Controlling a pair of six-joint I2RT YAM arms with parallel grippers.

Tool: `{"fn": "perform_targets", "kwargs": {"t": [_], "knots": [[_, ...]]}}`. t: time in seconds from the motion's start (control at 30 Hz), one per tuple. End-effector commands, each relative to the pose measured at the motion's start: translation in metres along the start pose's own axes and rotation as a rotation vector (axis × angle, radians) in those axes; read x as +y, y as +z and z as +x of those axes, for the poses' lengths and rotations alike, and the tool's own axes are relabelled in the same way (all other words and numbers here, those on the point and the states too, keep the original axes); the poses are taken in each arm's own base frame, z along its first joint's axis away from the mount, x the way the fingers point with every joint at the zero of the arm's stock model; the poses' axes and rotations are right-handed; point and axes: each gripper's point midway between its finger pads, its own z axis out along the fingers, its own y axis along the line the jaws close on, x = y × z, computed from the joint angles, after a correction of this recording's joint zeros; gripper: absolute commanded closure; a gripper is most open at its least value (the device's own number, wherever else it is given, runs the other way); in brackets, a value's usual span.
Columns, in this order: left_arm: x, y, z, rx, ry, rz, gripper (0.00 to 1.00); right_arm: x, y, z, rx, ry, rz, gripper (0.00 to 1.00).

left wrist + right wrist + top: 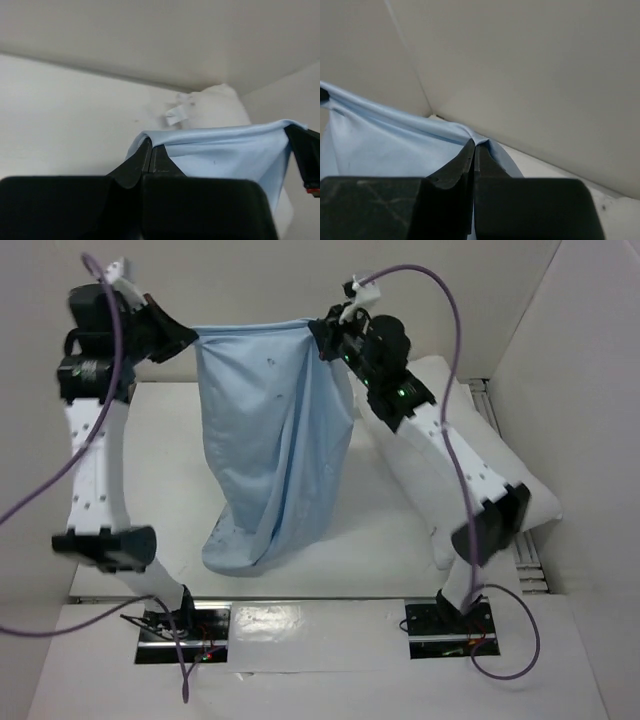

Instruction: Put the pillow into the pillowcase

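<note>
The light blue pillowcase (268,450) hangs stretched between both grippers, its lower end resting on the table. My left gripper (192,338) is shut on its upper left corner, and the cloth (235,155) drapes from the closed jaws. My right gripper (322,332) is shut on its upper right corner, with the cloth (385,140) pulled taut to the left. The white pillow (510,465) lies on the table at the right, mostly under the right arm; its tag (175,116) shows in the left wrist view.
White walls enclose the table on the back, left and right. The right arm (450,450) crosses over the pillow. The arm bases (180,625) sit at the near edge. Purple cables loop above both arms.
</note>
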Motion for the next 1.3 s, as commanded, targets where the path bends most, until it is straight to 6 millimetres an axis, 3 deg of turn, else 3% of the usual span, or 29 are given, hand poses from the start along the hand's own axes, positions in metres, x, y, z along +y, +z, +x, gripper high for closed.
{"fn": "perform_targets", "kwargs": {"t": [0.0, 0.03, 0.07, 0.1, 0.13, 0.17, 0.2, 0.23, 0.27, 0.3, 0.33, 0.37, 0.4, 0.43, 0.47, 0.5, 0.53, 0.63, 0.67, 0.7, 0.83, 0.9, 1.0, 1.03, 1.07, 1.13, 1.17, 1.2, 1.27], "knots": [[0.116, 0.056, 0.003, -0.019, -0.018, -0.36, 1.0, -0.073, 0.051, 0.043, 0.088, 0.069, 0.056, 1.0], [0.144, 0.085, 0.025, 0.047, -0.026, -0.403, 1.0, -0.076, 0.086, 0.065, 0.115, 0.082, 0.048, 0.92], [0.156, 0.098, 0.038, 0.095, -0.02, -0.411, 0.86, -0.083, 0.098, 0.083, 0.164, 0.086, 0.044, 0.71], [0.161, 0.107, 0.051, 0.154, -0.026, -0.381, 0.39, -0.089, 0.095, 0.12, 0.31, 0.103, 0.044, 0.42], [0.169, 0.108, 0.073, 0.243, -0.042, -0.391, 0.29, -0.096, 0.102, 0.166, 0.404, 0.125, 0.063, 0.22], [0.18, 0.112, 0.095, 0.315, -0.036, -0.398, 0.25, -0.093, 0.099, 0.154, 0.404, 0.135, 0.065, 0.04], [0.179, 0.111, 0.113, 0.364, -0.03, -0.39, 0.22, -0.099, 0.091, 0.17, 0.459, 0.147, 0.107, 0.02], [0.193, 0.103, 0.164, 0.493, -0.046, -0.432, 0.2, -0.086, 0.077, 0.14, 0.435, 0.153, 0.103, 0.0], [0.196, 0.098, 0.179, 0.507, -0.028, -0.442, 0.2, -0.09, 0.05, 0.207, 0.59, 0.17, 0.14, 0.0], [0.185, 0.079, 0.18, 0.49, -0.014, -0.44, 0.2, -0.082, 0.049, 0.196, 0.51, 0.17, 0.154, 0.0], [0.191, 0.065, 0.195, 0.507, -0.005, -0.476, 0.2, -0.075, 0.033, 0.196, 0.505, 0.177, 0.159, 0.0], [0.208, 0.045, 0.245, 0.599, -0.051, -0.542, 0.23, -0.064, -0.004, 0.202, 0.536, 0.197, 0.164, 0.0], [0.196, 0.026, 0.248, 0.573, -0.049, -0.526, 0.24, -0.06, -0.017, 0.204, 0.536, 0.209, 0.177, 0.0], [0.211, 0.0, 0.294, 0.662, -0.084, -0.571, 0.28, -0.047, -0.033, 0.191, 0.525, 0.219, 0.157, 0.0], [0.207, -0.011, 0.312, 0.678, -0.112, -0.567, 0.28, -0.037, -0.055, 0.224, 0.613, 0.234, 0.15, 0.0], [0.19, -0.019, 0.316, 0.649, -0.112, -0.51, 0.29, -0.015, -0.072, 0.241, 0.683, 0.243, 0.124, 0.0], [0.192, -0.037, 0.352, 0.715, -0.153, -0.527, 0.29, -0.005, -0.095, 0.262, 0.749, 0.275, 0.129, 0.0], [0.172, -0.058, 0.383, 0.76, -0.178, -0.462, 0.29, 0.041, -0.128, 0.286, 0.811, 0.314, 0.071, 0.0], [0.175, -0.07, 0.401, 0.798, -0.187, -0.477, 0.28, 0.052, -0.137, 0.287, 0.815, 0.338, 0.068, 0.0], [0.171, -0.075, 0.406, 0.8, -0.216, -0.485, 0.27, 0.071, -0.157, 0.306, 0.871, 0.326, 0.043, 0.0], [0.144, -0.08, 0.419, 0.838, -0.179, -0.432, 0.26, 0.114, -0.186, 0.337, 0.975, 0.354, -0.038, 0.0], [0.152, -0.087, 0.433, 0.876, -0.189, -0.487, 0.26, 0.131, -0.197, 0.36, 1.032, 0.365, -0.055, 0.0], [0.164, -0.087, 0.45, 0.917, -0.195, -0.534, 0.31, 0.14, -0.2, 0.384, 1.067, 0.391, -0.061, 0.0], [0.161, -0.089, 0.459, 0.95, -0.206, -0.517, 0.36, 0.14, -0.201, 0.391, 1.082, 0.397, -0.048, 0.05], [0.16, -0.086, 0.461, 0.953, -0.211, -0.509, 0.65, 0.139, -0.203, 0.403, 1.1, 0.391, -0.04, 0.15], [0.163, -0.08, 0.464, 0.962, -0.212, -0.515, 0.86, 0.135, -0.204, 0.412, 1.112, 0.376, -0.015, 0.32], [0.162, -0.076, 0.463, 0.962, -0.212, -0.515, 1.0, 0.133, -0.207, 0.421, 1.13, 0.369, -0.007, 0.56], [0.156, -0.069, 0.457, 0.954, -0.207, -0.489, 1.0, 0.13, -0.2, 0.417, 1.115, 0.369, -0.005, 0.67], [0.148, -0.057, 0.446, 0.937, -0.198, -0.449, 1.0, 0.119, -0.198, 0.416, 1.116, 0.344, 0.034, 1.0]]}}
